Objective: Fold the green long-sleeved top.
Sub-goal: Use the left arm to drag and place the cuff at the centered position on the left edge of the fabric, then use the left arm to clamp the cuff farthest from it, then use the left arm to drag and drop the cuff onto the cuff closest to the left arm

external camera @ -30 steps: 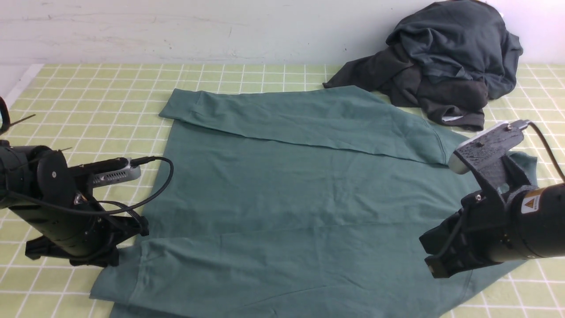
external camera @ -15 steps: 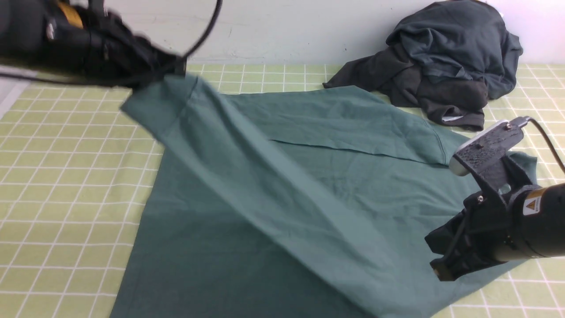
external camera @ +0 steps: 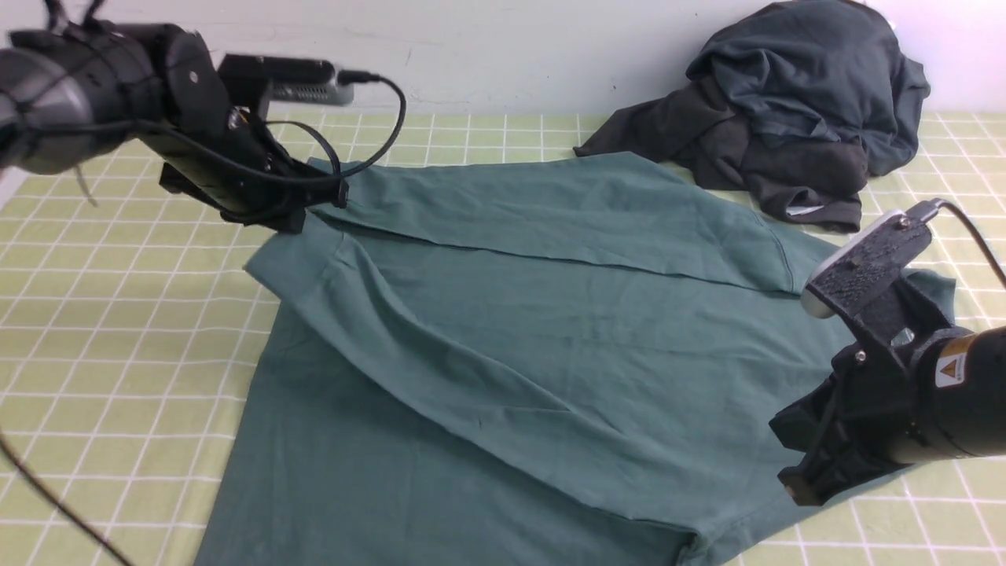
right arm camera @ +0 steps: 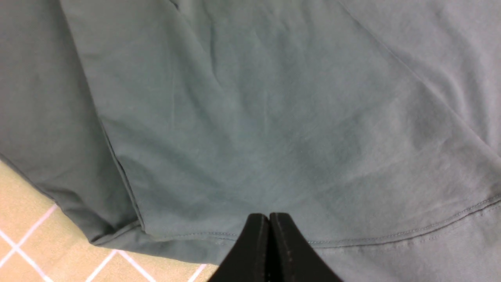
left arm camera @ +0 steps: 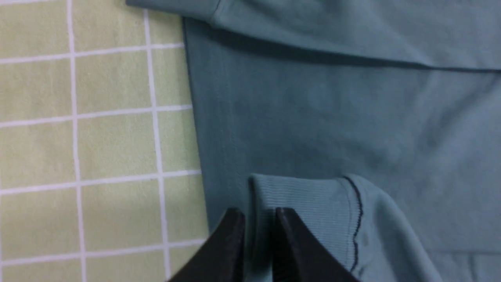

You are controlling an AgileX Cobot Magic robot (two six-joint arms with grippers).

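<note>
Front view: the green long-sleeved top (external camera: 550, 330) lies spread on the checked yellow-green cloth (external camera: 118, 330), one sleeve (external camera: 440, 354) folded slantwise across its body. A heap of charcoal garments (external camera: 794, 102) touches its far right corner.

My left gripper (external camera: 314, 206) is raised at the top's far left corner; here its fingers are hidden by the wrist.

Left wrist view: my left fingers stand slightly apart, with the sleeve's ribbed cuff (left arm camera: 301, 196) in the gap. I cannot tell whether they pinch it.

My right gripper (external camera: 794, 487) is over the top's near right edge.

Right wrist view: my right fingers are pressed together, nothing between them, above a stitched seam (right arm camera: 411, 235) that the front view does not resolve.
</note>
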